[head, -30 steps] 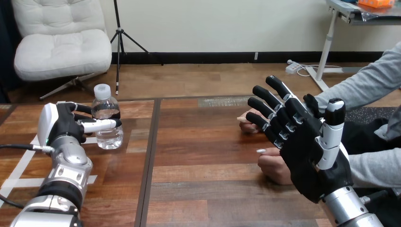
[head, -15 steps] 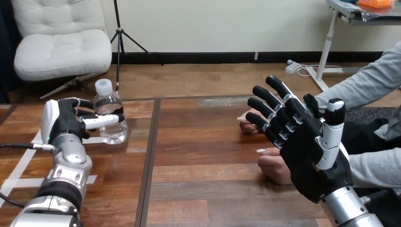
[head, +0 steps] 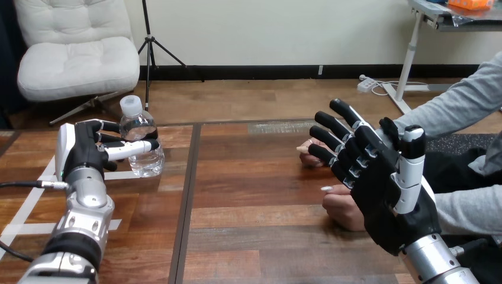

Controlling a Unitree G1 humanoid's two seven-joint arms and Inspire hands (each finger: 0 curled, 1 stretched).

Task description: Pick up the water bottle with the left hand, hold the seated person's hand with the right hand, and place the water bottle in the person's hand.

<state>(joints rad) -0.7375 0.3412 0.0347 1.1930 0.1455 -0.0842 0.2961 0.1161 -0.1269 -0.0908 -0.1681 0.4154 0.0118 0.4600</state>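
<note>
A clear water bottle (head: 141,139) with a white cap is at the left, held in my left hand (head: 89,151), whose fingers and thumb are curled round its middle; its base is at or just above the table. At the right my right hand (head: 388,186) stands upright and open, palm toward me, fingers spread. Just behind it are the person's two hands: the far one (head: 309,154) rests on the table beyond my fingertips, the near one (head: 342,204) lies loosely closed by my palm. I cannot tell whether my right hand touches them.
The wooden table (head: 254,201) has a dark seam running front to back left of centre. White tape marks (head: 29,207) lie on the tabletop at the left. The person's grey sleeves (head: 456,112) come in from the right edge.
My left hand has carried the bottle up and to the right, tilting it slightly. My right hand has shifted only a little; the person's hands stay put.
</note>
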